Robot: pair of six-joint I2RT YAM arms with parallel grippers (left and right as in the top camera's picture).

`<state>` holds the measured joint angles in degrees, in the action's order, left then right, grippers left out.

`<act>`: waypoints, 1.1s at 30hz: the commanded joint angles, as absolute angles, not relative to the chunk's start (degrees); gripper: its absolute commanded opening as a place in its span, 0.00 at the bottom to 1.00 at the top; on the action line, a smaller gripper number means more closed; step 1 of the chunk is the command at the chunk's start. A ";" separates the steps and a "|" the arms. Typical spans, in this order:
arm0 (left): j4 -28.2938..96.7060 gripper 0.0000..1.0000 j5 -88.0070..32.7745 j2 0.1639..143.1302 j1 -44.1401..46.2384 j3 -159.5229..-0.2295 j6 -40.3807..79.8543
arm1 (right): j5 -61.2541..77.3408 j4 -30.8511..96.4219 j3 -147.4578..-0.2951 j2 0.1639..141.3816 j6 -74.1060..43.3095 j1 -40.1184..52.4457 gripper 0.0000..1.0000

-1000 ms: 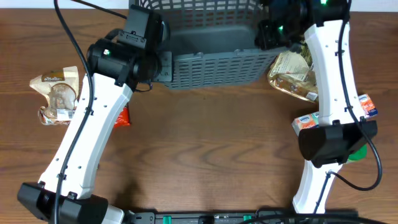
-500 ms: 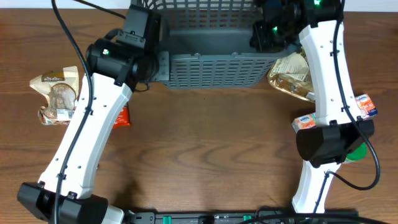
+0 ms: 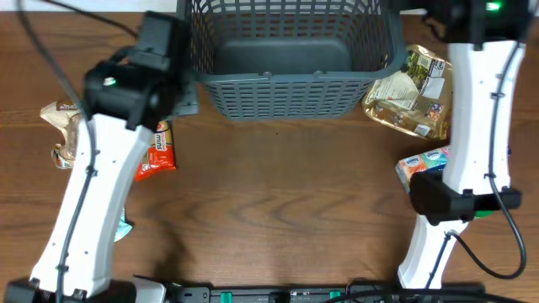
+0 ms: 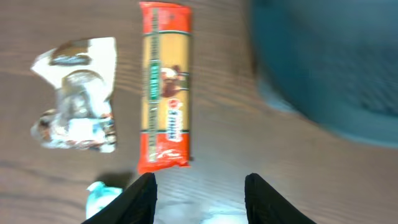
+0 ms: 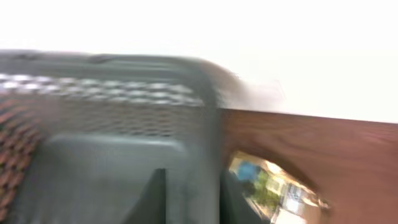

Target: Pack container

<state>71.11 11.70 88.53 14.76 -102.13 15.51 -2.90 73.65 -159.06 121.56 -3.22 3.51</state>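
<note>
The container [image 3: 286, 97], a dark grey slotted basket, stands upright at the table's far middle. It shows blurred in the left wrist view [image 4: 323, 62] and in the right wrist view [image 5: 112, 155]. My right gripper [image 5: 193, 199] is nearly closed and empty, raised clear of the basket's right wall, at the far right corner [image 3: 417, 13]. My left gripper [image 4: 200, 193] is open and empty, above the table just left of the basket [image 3: 184, 99]. A red and yellow packet [image 4: 165, 87] lies ahead of it [image 3: 156, 147].
A clear crumpled packet [image 3: 67, 126] lies at the left [image 4: 78, 93]. A small teal packet [image 4: 102, 196] lies nearer the front left. A clear snack bag [image 3: 413, 93] lies right of the basket [image 5: 273, 186]. An orange and blue box [image 3: 421, 164] lies at the right.
The basket stayed upright and hardly moved. My left gripper came off its left corner and moved left. My right arm moved right.
</note>
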 commanded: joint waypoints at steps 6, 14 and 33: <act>73.30 0.45 13.54 86.96 11.75 -103.09 17.89 | 0.51 71.40 -155.37 121.86 -13.93 -7.09 0.01; 73.30 0.45 13.54 86.96 11.75 -103.09 17.87 | 10.20 68.77 -149.56 121.95 -4.82 -10.55 0.01; 73.30 0.45 13.54 86.96 11.75 -103.09 17.87 | 27.22 61.32 -131.13 121.97 6.63 -9.15 0.01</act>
